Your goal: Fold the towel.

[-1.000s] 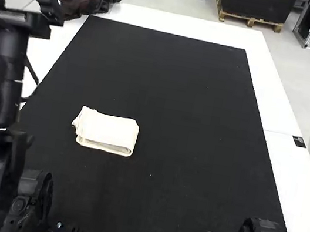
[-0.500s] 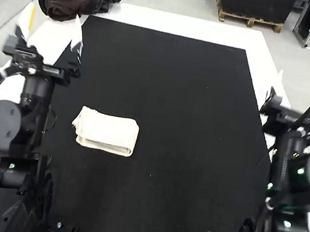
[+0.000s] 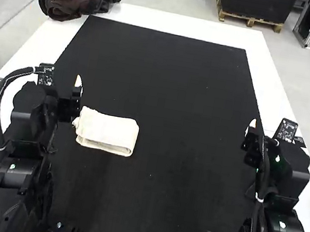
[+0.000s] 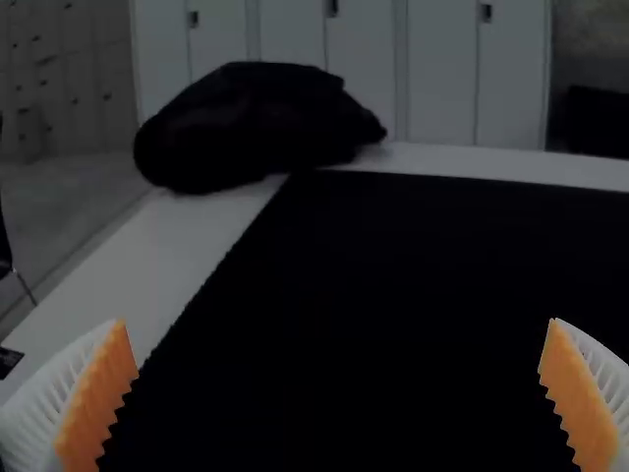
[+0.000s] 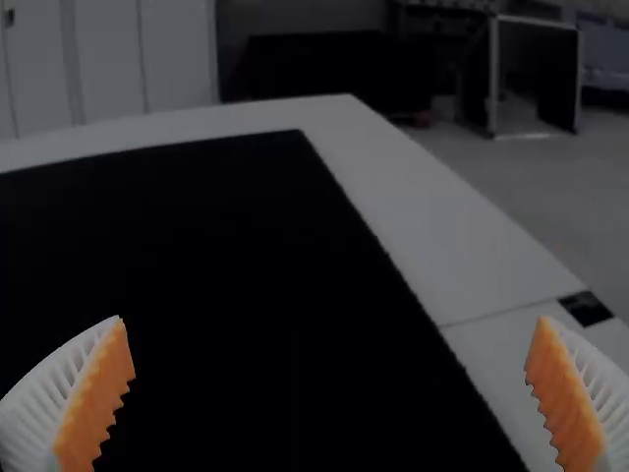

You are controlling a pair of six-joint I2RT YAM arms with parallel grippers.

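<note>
Lying near the wide left pincer (image 3: 68, 91): the folded towel (image 3: 108, 129); right pincer (image 3: 257, 136) wide.

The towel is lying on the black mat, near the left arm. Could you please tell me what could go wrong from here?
The open left pincer seems close to the uneven left end of the towel, so it might brush that end and disturb the layers. The towel already lies folded, so another fold could turn out bulky and spring open. The right pincer is across the mat; if the left arm works alone, loose layers may slip.
</note>
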